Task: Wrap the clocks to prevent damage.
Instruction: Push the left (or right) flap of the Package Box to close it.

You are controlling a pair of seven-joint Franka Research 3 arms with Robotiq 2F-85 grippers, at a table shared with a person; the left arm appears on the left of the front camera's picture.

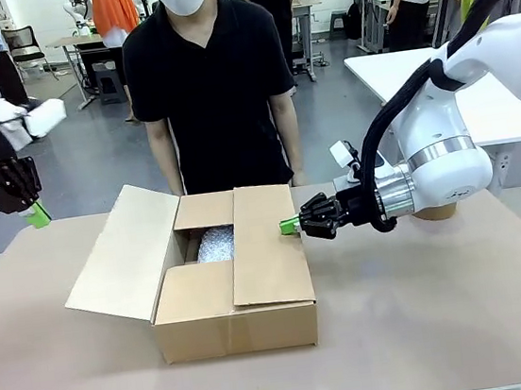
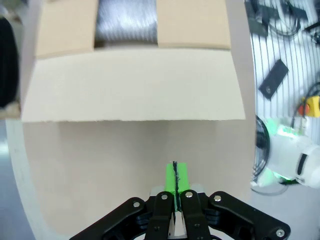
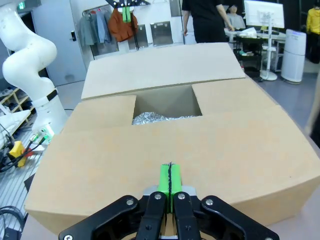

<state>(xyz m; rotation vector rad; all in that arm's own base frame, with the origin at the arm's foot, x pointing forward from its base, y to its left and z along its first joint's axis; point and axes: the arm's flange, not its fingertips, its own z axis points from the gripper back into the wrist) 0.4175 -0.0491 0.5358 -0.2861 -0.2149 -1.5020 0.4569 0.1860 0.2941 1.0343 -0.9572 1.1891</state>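
A cardboard box (image 1: pixel 232 298) stands mid-table with its left flap (image 1: pixel 123 255) spread outward and its right flap (image 1: pixel 268 256) folded down over the opening. Through the gap a bubble-wrapped bundle (image 1: pixel 215 243) shows inside; no bare clock is visible. My right gripper (image 1: pixel 290 226) is shut, its green tips at the right flap's right edge, pressed together just above the flap (image 3: pixel 170 179) with the bundle (image 3: pixel 160 118) beyond. My left gripper (image 1: pixel 37 215) hangs shut and raised, left of the box, holding nothing (image 2: pixel 175 177), over bare tabletop.
A person (image 1: pixel 210 77) in black stands at the far side, right behind the box. A tan object (image 1: pixel 437 213) sits partly hidden under my right arm. A white table (image 1: pixel 476 92) stands at back right. Bare tabletop lies in front of and right of the box.
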